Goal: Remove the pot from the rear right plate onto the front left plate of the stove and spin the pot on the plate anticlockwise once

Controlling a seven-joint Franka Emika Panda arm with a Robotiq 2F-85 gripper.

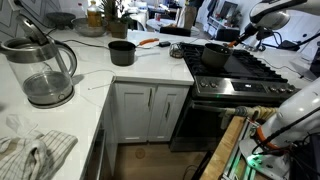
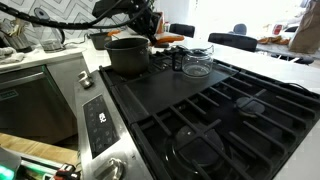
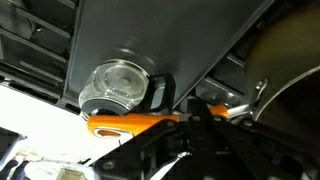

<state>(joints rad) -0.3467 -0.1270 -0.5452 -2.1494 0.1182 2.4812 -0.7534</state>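
The dark pot (image 1: 214, 55) (image 2: 127, 56) stands upright on the front left plate (image 2: 118, 78) of the stove (image 1: 250, 72) (image 2: 200, 110). The rear right plate (image 2: 268, 105) is bare. My gripper (image 1: 234, 41) (image 2: 150, 36) reaches down to the pot's orange handle on the side towards the counter. In the wrist view its dark fingers (image 3: 198, 122) rise from the bottom, pressed together and shut. They do not pinch the handle.
A small glass kettle (image 2: 197, 62) (image 3: 120, 86) stands on the stove's griddle beside the pot. A black long-handled saucepan (image 1: 122, 52) and a large glass kettle (image 1: 42, 72) stand further along the counter.
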